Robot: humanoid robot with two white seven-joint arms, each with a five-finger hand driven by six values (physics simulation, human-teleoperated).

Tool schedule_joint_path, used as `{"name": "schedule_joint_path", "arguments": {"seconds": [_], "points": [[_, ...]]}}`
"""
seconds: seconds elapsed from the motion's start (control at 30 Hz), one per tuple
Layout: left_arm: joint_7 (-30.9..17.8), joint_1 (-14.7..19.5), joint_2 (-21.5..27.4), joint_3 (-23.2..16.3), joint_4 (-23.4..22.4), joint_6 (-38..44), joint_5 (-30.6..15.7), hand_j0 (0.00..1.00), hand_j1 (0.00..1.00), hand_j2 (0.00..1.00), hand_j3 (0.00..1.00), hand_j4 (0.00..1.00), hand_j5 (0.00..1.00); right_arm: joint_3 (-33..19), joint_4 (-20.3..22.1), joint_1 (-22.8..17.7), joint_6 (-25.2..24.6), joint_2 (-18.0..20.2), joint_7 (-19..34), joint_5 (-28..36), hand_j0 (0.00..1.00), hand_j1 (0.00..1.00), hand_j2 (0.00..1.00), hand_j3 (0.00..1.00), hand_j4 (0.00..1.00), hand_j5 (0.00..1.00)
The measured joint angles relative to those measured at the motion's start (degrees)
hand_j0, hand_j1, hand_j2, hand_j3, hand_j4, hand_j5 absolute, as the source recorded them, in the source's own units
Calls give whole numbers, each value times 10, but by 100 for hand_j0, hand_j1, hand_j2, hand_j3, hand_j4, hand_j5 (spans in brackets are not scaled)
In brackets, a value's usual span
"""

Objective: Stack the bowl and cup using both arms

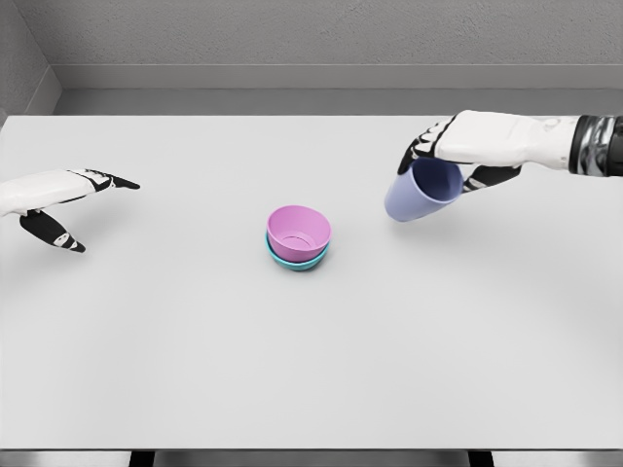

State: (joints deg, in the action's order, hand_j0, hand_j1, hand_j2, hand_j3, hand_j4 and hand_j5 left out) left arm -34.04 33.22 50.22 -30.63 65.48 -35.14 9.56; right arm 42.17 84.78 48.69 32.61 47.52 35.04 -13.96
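Above worktop (146, 370), right of centre: right hand (467, 146) fingers wrapped round lilac cup (421, 192), tilted, airborne. Pink bowl (299, 233) nested in teal bowl (295, 261) mid-worktop. Cup likely light, stiff, slick; hold near rim. Left hand (58, 199) spread, empty.

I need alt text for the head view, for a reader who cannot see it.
The right hand holds a tilted lavender cup above a white table, right of a pink bowl nested in a teal bowl. The left hand is open at the left edge.
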Motion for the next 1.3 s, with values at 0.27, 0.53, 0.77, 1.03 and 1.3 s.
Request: {"name": "schedule_joint_path", "arguments": {"seconds": [0.27, 0.53, 0.77, 1.03, 1.3], "points": [[0, 0, 1, 0, 0, 0, 0, 100, 100, 100, 100, 100, 100, -13, 16, 0, -2, -9, 0, 0, 63, 63, 63, 63, 63, 63], [0, 0, 2, -1, 0, 0, -1, 100, 100, 100, 100, 100, 100, -15, 37, 0, -2, -26, 0, 0, 63, 63, 63, 63, 63, 63], [0, 0, 2, -1, 0, 0, -1, 100, 100, 100, 100, 100, 100, -15, 44, 9, -3, -43, 0, 0, 63, 63, 63, 63, 63, 63], [0, 0, 2, -1, -1, 0, -1, 100, 100, 100, 100, 100, 100, -14, 45, 12, -3, -69, 0, 0, 63, 63, 63, 63, 63, 63], [0, 0, 2, -1, -1, 0, -1, 100, 100, 100, 100, 100, 100, -10, 46, 13, -3, -92, 0, 0, 63, 63, 63, 63, 63, 63]]}}
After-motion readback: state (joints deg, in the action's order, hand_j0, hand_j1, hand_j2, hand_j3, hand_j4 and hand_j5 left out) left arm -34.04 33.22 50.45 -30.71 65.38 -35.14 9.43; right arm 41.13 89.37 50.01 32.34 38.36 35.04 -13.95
